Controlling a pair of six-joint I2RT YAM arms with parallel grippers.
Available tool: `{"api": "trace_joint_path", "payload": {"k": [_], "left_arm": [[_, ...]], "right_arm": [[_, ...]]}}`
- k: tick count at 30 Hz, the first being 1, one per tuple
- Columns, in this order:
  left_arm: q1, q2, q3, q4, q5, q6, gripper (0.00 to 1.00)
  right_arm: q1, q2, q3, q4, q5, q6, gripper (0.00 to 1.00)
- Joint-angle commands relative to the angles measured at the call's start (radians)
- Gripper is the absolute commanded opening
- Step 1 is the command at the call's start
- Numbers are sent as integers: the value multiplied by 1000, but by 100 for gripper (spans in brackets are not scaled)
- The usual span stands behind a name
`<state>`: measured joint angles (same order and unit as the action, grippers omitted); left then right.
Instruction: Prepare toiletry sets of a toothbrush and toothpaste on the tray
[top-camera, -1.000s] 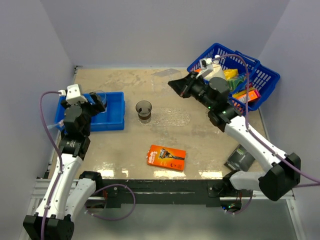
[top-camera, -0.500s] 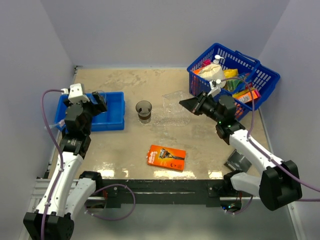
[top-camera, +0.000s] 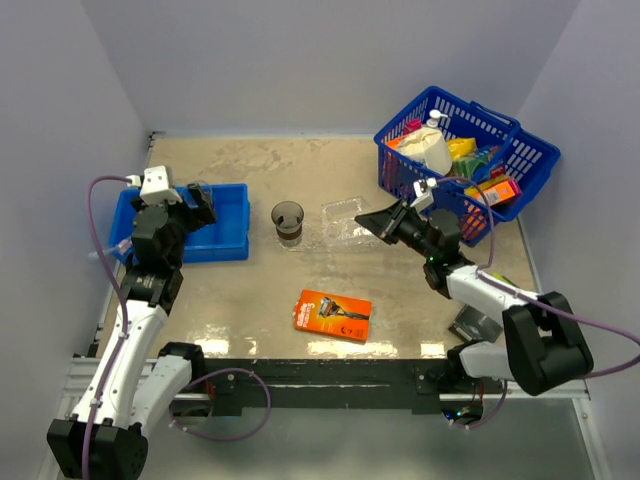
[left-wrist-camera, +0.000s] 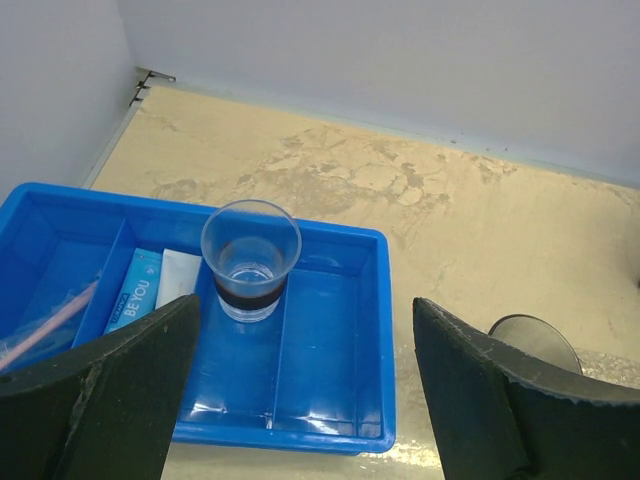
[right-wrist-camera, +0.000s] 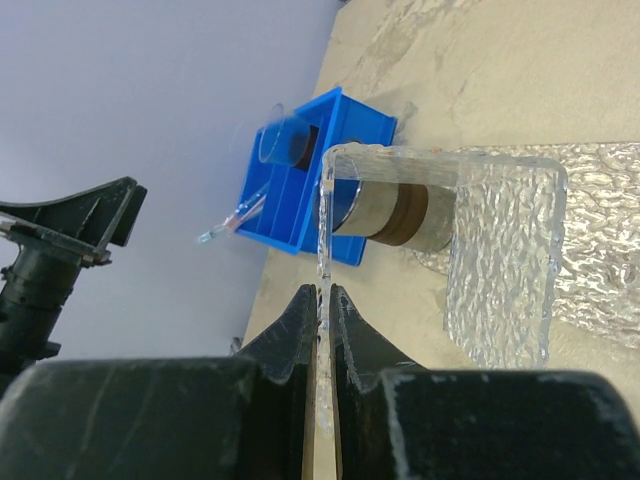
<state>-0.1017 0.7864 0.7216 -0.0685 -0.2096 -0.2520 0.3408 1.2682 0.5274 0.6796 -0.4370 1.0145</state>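
Observation:
My right gripper (top-camera: 385, 222) is shut on the rim of the clear plastic tray (top-camera: 347, 220), which it holds low over the middle of the table, just right of a brownish cup (top-camera: 288, 222). The right wrist view shows the jaws pinching the tray's edge (right-wrist-camera: 322, 300), with that cup (right-wrist-camera: 395, 212) visible through the plastic. My left gripper (left-wrist-camera: 305, 320) hangs open above the blue compartment bin (left-wrist-camera: 330, 330). In the bin stand a second cup (left-wrist-camera: 250, 258), a blue toothpaste tube (left-wrist-camera: 137, 290) and a white one (left-wrist-camera: 178, 280), and a toothbrush (left-wrist-camera: 50, 325) lies at its left end.
An orange razor pack (top-camera: 333, 314) lies near the front of the table. A blue wire basket (top-camera: 500, 135) full of assorted items stands at the back right. A dark packet (top-camera: 480, 318) lies by the right arm's base. Walls close in on both sides.
My right arm has come down from beside the basket with the tray, lowering it to the table's middle by the cup. The left gripper has barely shifted over the bin.

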Motion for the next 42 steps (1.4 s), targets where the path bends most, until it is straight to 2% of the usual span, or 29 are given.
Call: {"api": "trace_joint_path", "payload": {"k": [1, 12, 22, 31, 40, 42], "left_arm": [[-6, -3, -7, 52, 12, -18, 90], [-6, 1, -8, 53, 12, -15, 90], [-6, 4, -8, 53, 10, -10, 90], [-6, 7, -10, 53, 12, -7, 90], [-6, 13, -10, 53, 12, -6, 90], [-6, 11, -10, 52, 12, -6, 90]], "right_arm": [[3, 68, 2, 218, 1, 53, 0], [63, 233, 29, 274, 57, 15, 0], [79, 316, 23, 339, 106, 19, 0], [79, 427, 3, 523, 96, 70, 0], [87, 435, 19, 417, 149, 1, 0], [89, 430, 20, 380, 167, -17, 3]]}}
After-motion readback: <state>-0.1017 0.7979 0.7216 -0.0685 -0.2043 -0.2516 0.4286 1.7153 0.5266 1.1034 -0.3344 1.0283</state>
